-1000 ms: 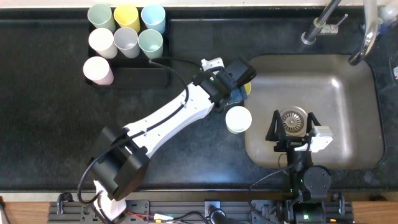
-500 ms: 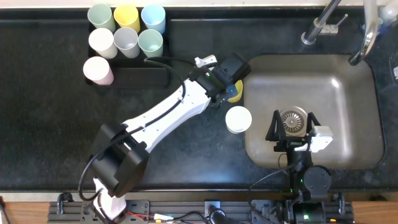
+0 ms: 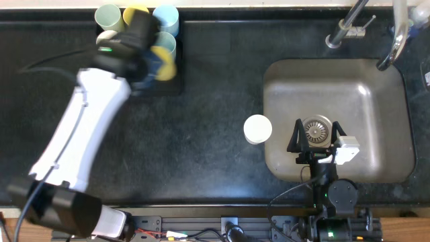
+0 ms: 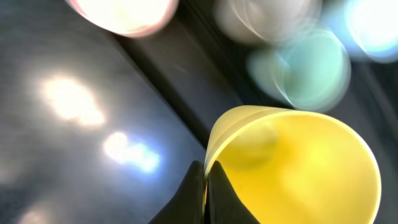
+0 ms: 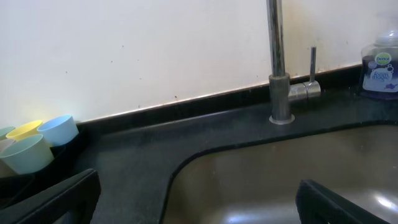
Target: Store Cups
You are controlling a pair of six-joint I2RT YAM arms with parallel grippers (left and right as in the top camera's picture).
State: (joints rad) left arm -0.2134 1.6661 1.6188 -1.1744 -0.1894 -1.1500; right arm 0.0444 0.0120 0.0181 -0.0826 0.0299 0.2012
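Top view: left gripper (image 3: 154, 60) over cup rack (image 3: 173, 85); white cup (image 3: 257, 128) well off, beside sink (image 3: 376, 87).
Left wrist view: fingers clenched on yellow cup (image 4: 292, 168) rim; mint cup (image 4: 305, 68) just ahead, seemingly close. Lowering off-slot could topple it.
Right wrist view: right gripper (image 5: 199, 193) spread, empty.

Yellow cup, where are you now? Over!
Left tool shut on yellow cup, above tray beside stored cups. Right tool open over sink. White cup on counter.

Overhead and wrist views sharing cups (image 3: 166, 19)
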